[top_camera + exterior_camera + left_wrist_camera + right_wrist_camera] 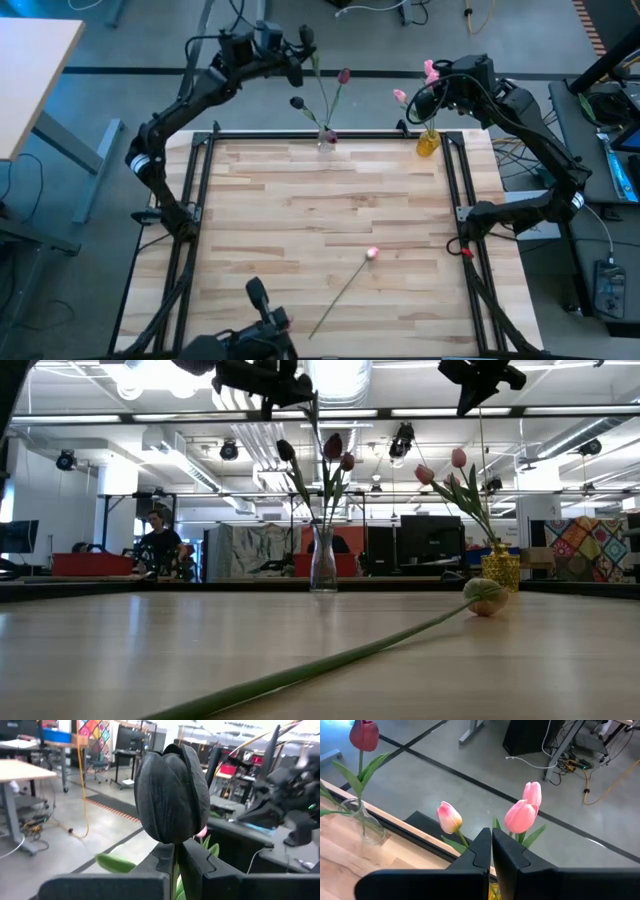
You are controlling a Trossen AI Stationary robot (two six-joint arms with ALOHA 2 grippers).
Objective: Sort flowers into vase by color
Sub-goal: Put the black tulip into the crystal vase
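Note:
My left gripper point(303, 45) hangs high above the clear glass vase point(327, 136) at the table's far edge, shut on a black tulip point(172, 795). Other tulips point(333, 446) stand in that vase by their stems. My right gripper point(440, 88), fingers shut, is above the yellow vase point(428, 143), which holds pink tulips point(520, 816). Another pink tulip point(372, 254) lies flat on the table, its stem point(335, 305) running toward the near edge. My left gripper pinches the black tulip's stem point(175, 854) between its two fingers, just below the head. The fingers lie across the stem. The head stands right above the fingertips, and the stem point(318, 480) hangs down into the clear vase point(323, 560). My right gripper: I cannot tell whether it touches a pink tulip's stem; the fingers point(507, 852) hide that spot.
Both vases stand close to the far edge, a few hands' widths of table between them. The wide middle of the wooden table point(300, 220) bears only the lying tulip. Black frame rails point(200, 200) run along the left and right sides. A person point(158, 545) sits far off in the room.

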